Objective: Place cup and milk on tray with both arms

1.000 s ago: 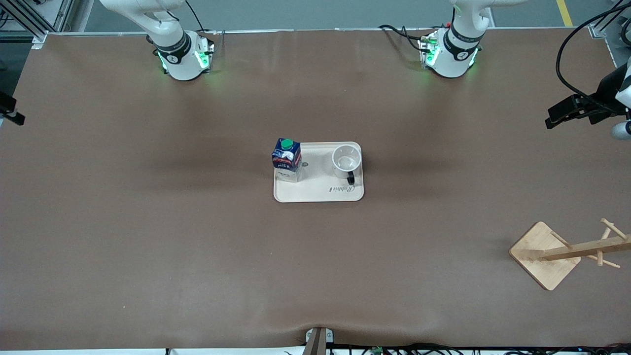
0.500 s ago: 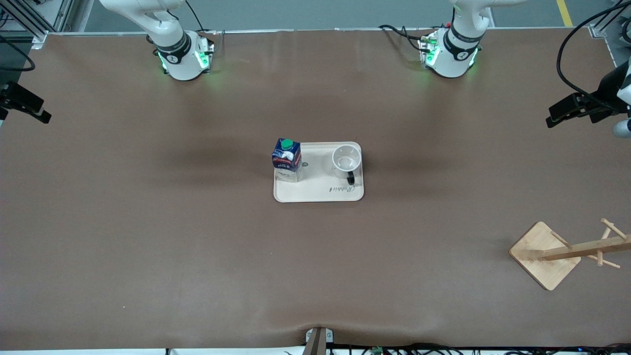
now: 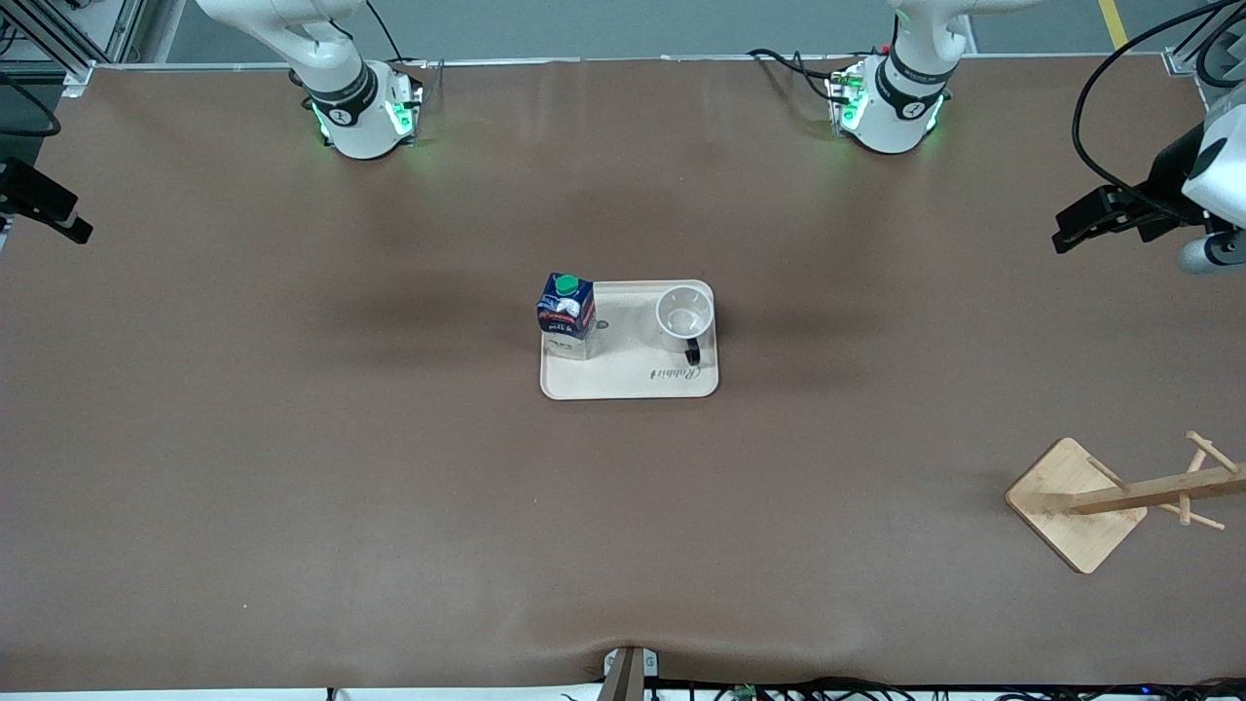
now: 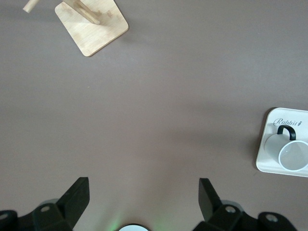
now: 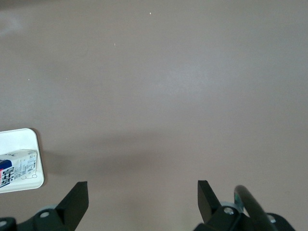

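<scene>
The cream tray (image 3: 629,382) lies at the middle of the table. On it stand the dark-blue milk (image 3: 566,313) with its green cap, at the end toward the right arm, and the white cup (image 3: 684,317) with its black handle, at the end toward the left arm. My left gripper (image 3: 1071,234) hangs open and empty over bare table at the left arm's end. Its wrist view has the left gripper (image 4: 143,192) over bare table, with the cup (image 4: 291,151) and a tray corner (image 4: 268,144) at one edge. My right gripper (image 3: 70,229) (image 5: 142,195) is open and empty over the right arm's end. The milk (image 5: 17,166) and tray (image 5: 21,137) show at its wrist view's edge.
A wooden rack with pegs stands upright, its square base (image 3: 1071,501) (image 4: 91,26) near the front camera at the left arm's end. The two arm bases (image 3: 365,117) (image 3: 886,112) stand along the table's edge farthest from the front camera.
The right gripper has come a little farther in over its end of the table. The left gripper has shifted slightly toward the table's middle. Tray, milk and cup have not moved.
</scene>
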